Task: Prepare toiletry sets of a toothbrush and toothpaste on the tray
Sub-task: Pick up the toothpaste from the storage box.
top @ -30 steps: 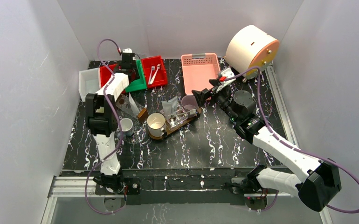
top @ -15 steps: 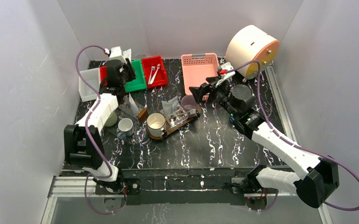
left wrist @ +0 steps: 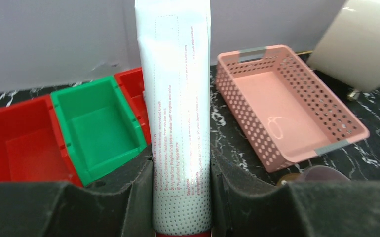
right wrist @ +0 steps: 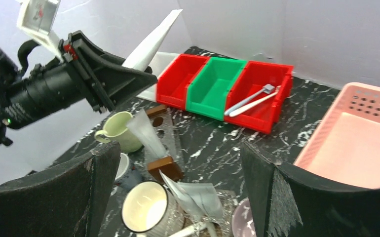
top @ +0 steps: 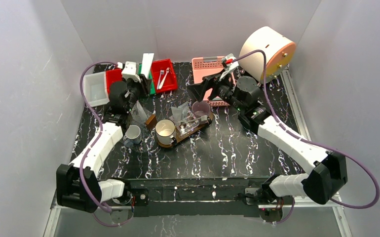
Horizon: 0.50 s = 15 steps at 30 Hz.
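Toothpaste tube point(left wrist: 180, 113) sits clamped upright in the left gripper point(top: 139, 81), a finger point(left wrist: 94, 207) pressed to each side and the flat crimped end pointing up. We see a sliver of red cap at the very bottom in the left wrist view. The tube is raised over the green bin point(top: 146, 85) at the back left of the desk point(top: 217, 153), well apart from the tray point(top: 193, 129).

The right gripper point(top: 198, 91) has its jaws spread wide and holds nothing. It hovers over the near left corner of the pink basket point(top: 210, 74), just above the purple mug point(top: 201, 107) at the tray's right end.

The tray lies mid-desk, tilted, with a cream mug point(top: 165, 131) on its left end and a crumpled clear bag point(top: 180, 112) behind that. Two white toothbrushes point(top: 162, 78) lie in the red bin point(top: 168, 69) right of the green one.
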Available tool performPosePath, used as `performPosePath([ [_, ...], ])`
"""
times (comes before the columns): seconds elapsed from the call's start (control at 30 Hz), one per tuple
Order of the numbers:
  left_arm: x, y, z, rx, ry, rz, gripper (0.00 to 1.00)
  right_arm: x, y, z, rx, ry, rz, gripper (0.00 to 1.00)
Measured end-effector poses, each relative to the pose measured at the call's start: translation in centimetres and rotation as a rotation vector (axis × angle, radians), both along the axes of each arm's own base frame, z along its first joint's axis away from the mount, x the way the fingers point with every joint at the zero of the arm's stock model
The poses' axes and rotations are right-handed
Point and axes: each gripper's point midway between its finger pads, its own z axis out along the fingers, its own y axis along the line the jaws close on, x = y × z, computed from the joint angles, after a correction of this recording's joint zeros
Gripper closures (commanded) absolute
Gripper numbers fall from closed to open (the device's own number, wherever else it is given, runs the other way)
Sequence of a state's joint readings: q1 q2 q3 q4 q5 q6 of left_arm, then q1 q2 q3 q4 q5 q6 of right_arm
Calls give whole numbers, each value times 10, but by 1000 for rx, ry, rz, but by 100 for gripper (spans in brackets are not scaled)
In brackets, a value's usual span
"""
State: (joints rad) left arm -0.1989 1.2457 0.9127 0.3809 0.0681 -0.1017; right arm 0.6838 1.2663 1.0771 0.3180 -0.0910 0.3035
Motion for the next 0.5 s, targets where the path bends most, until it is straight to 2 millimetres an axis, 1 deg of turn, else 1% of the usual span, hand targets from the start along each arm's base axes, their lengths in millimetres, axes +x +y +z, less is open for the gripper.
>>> performPosePath([
  [0.1,-15,-13,11,20,-63,-51,100,3,14,2,37,46,42,2],
  [0.23,-36,-30,21,53,-132,-116,100,5,26,0,82,104,76,2],
  [0.37,-54,-40,21,86,-179,-159,100,7,35,-3,126,156,100,2],
  [0.5,-67,-49,21,110,-214,-193,100,9,44,-1,183,194,123,2],
])
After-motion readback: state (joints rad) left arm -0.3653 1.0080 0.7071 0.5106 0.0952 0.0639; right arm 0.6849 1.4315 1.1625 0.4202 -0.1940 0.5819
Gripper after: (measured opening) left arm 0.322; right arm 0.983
